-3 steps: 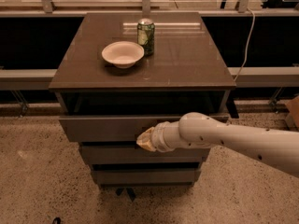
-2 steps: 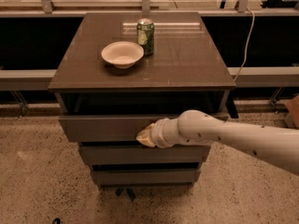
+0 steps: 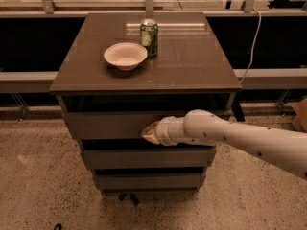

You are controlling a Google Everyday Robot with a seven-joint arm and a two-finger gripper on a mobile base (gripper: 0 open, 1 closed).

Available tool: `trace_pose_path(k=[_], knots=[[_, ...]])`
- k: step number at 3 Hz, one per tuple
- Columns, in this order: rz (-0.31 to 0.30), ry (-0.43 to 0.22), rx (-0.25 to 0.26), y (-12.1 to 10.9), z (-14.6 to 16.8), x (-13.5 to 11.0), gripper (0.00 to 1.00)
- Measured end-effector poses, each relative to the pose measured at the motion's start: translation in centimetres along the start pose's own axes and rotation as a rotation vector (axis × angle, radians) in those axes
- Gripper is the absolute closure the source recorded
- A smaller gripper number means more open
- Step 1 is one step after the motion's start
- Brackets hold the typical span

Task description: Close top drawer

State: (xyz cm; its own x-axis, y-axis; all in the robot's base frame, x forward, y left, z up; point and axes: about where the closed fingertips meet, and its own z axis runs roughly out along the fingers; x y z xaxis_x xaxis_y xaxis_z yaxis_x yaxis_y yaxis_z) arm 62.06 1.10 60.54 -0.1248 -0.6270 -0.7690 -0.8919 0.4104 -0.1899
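Note:
The top drawer (image 3: 105,124) is the wide grey-brown flat front just under the cabinet top, standing out a little from the cabinet with a dark gap above it. My gripper (image 3: 149,132) is at the end of the white arm that reaches in from the right. It is pressed against the middle of the drawer front, near its lower edge. The drawer's inside is hidden in shadow.
A white bowl (image 3: 125,55) and a green can (image 3: 149,31) stand on the cabinet top (image 3: 192,66). Two lower drawers (image 3: 144,159) sit below the top one. A cable (image 3: 252,42) hangs at the right. A speckled floor (image 3: 38,176) surrounds the cabinet.
The top drawer front has moved further in toward the cabinet, with the gripper staying against it. The view has not shifted.

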Motion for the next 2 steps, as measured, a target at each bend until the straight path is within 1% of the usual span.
trace_pose_path(k=[1, 2], knots=[[-0.036, -0.023, -0.027, 1.2, -1.7, -0.9, 1.00], [-0.056, -0.049, -0.130, 7.2, -6.2, -1.3, 1.00]])
